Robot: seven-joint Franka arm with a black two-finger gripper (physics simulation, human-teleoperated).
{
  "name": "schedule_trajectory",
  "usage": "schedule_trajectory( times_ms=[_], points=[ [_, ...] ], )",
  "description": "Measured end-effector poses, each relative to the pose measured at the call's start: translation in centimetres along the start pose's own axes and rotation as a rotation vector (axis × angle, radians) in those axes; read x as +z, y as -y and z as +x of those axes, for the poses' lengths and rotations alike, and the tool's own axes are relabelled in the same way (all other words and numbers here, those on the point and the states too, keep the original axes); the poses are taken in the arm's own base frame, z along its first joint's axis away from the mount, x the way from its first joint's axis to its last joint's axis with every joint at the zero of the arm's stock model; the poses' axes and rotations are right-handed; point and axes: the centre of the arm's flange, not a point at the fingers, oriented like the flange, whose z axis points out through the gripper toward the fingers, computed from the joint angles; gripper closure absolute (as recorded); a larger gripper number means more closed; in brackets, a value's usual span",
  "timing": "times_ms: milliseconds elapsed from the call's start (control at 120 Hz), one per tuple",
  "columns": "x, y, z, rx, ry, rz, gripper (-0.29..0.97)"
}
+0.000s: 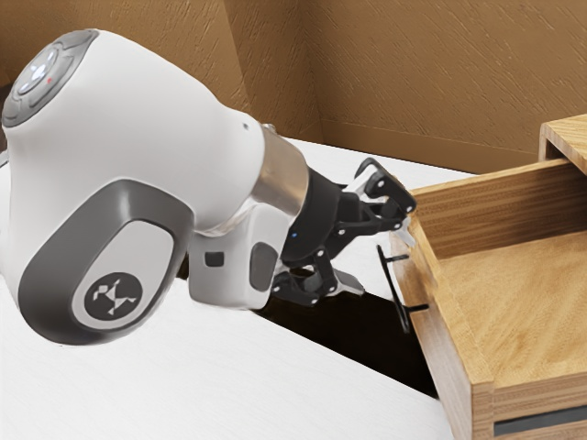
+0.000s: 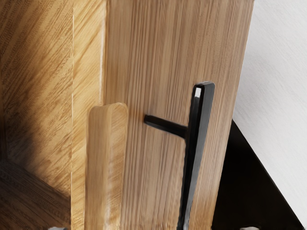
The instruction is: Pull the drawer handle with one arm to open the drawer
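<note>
The black two-finger claw (image 1: pixel 367 240) is hanging wide open just beside the thin black bar handle (image 1: pixel 396 289) of the pulled-out light oak drawer (image 1: pixel 495 206), above the white worktop (image 1: pixel 229 385).

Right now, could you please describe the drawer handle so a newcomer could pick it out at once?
Find the wooden drawer standing pulled out at the exterior view's right. On its front panel is the handle: a thin black bar held off the wood on short posts. It is the only dark, slender part on the pale wood, near the open gripper.
</note>
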Motion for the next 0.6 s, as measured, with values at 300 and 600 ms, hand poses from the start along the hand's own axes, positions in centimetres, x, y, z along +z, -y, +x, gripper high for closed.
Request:
schedule_trajectory(
  times_ms=[300,600],
  points=[
    [-3.2,2.3,0.0,0.018,0.014,0.074,0.07],
    [0.2,4.3,-4.7,-0.203,-0.083,-0.001,0.03]
  ],
)
